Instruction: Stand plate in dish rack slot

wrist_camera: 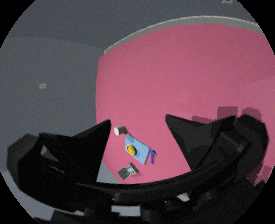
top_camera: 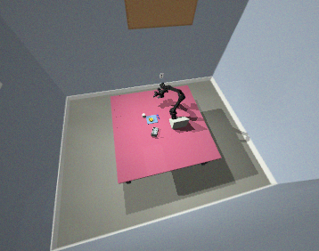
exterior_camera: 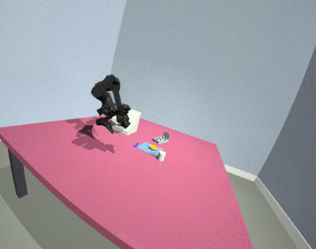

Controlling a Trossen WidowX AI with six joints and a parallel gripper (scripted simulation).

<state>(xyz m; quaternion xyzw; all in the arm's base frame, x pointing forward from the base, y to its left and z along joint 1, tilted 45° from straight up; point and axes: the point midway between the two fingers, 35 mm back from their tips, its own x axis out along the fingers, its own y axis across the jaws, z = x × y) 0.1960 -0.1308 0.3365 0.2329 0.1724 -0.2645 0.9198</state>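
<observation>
A: Plate first. Where?
B: Small yellow round thing, which I take for the plate (top_camera: 151, 119) (exterior_camera: 154, 147) (wrist_camera: 131, 150). On the blue mat (top_camera: 156, 118) (exterior_camera: 144, 147) (wrist_camera: 142, 150), apparently flat. Not in the rack.
A: Neighbours?
B: White cup (top_camera: 143, 115) (exterior_camera: 161, 155) (wrist_camera: 119, 131) just beside the mat. Small blue item (top_camera: 158, 117) (exterior_camera: 136, 145) (wrist_camera: 152, 152) by another edge; too small to name.
A: And the rack?
B: Likely the small grey thing, the dish rack (top_camera: 154, 132) (exterior_camera: 161, 139) (wrist_camera: 128, 171), near the mat, apart from the plate. Rails and slots too fine to make out.
A: Pincer?
B: The gripper (top_camera: 159, 93) (exterior_camera: 108, 118) (wrist_camera: 138, 120) is released, fingers wide apart, nothing between them. Raised above the pink table (top_camera: 139, 156) (exterior_camera: 169, 190) (wrist_camera: 188, 75), well off from the plate. Farther out, a big white block (top_camera: 180, 123) (exterior_camera: 132, 123) by the arm's foot.
A: Step in hand?
B: The approach, I judge. Grasp not yet made.
A: Next move?
B: Swing over the mat, line up on the plate, come down with fingers straddling its rim, then close. The wrist view has the plate beyond the fingertips, so reach is wanted.
A: Risks?
B: Clipping the cup, or pinching mat along with plate. Afterwards: lift, turn it on edge, match a slot.
</observation>
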